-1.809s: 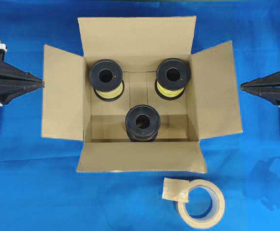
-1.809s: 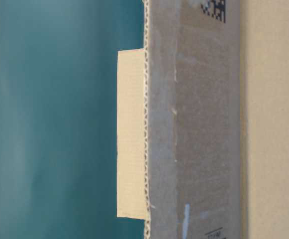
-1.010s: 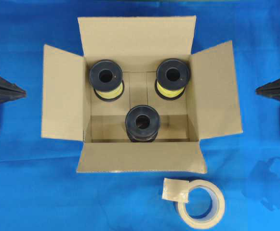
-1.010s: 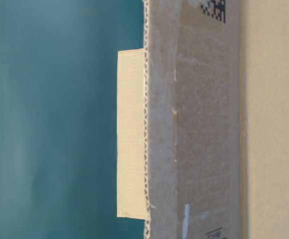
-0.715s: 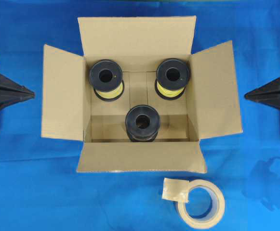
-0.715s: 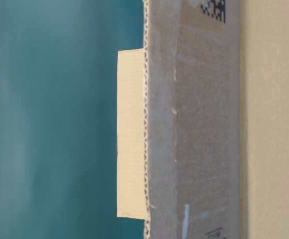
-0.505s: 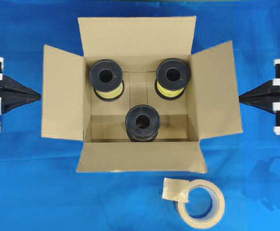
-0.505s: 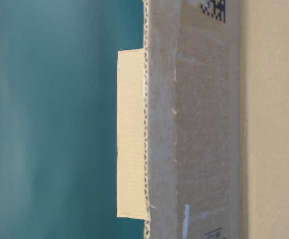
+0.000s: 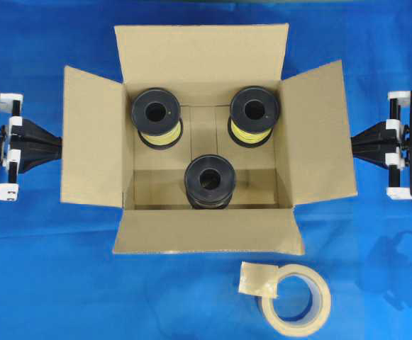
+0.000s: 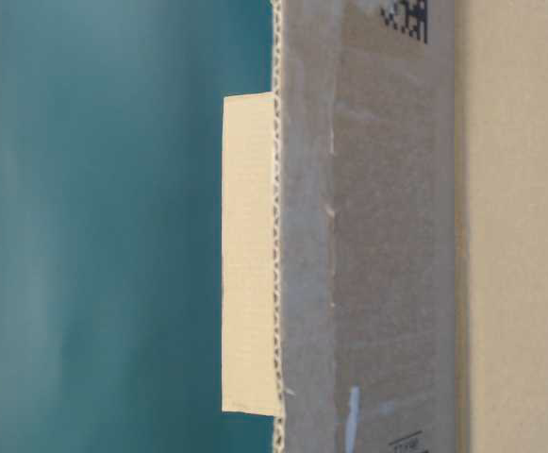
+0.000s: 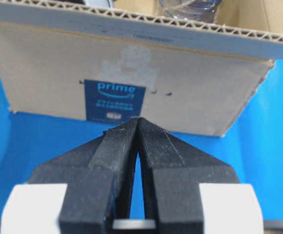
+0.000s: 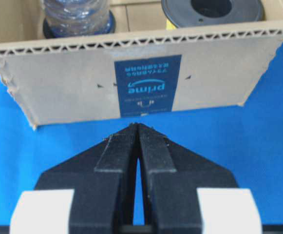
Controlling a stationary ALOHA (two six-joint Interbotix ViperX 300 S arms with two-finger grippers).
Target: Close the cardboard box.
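Cardboard box [image 9: 207, 134] sits wide open, flaps splayed; my left gripper [image 9: 58, 142] and right gripper [image 9: 354, 144] hover pinched closed, empty, beside its side flaps.

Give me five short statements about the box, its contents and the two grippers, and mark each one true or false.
1. All four flaps of the cardboard box are folded outward. True.
2. Four spools sit inside. False: three.
3. The left gripper grips the left flap. False: its fingers are shut just outside the flap edge, holding nothing.
4. The tape roll lies inside the box. False: it lies on the blue cloth outside.
5. The right gripper is shut. True.
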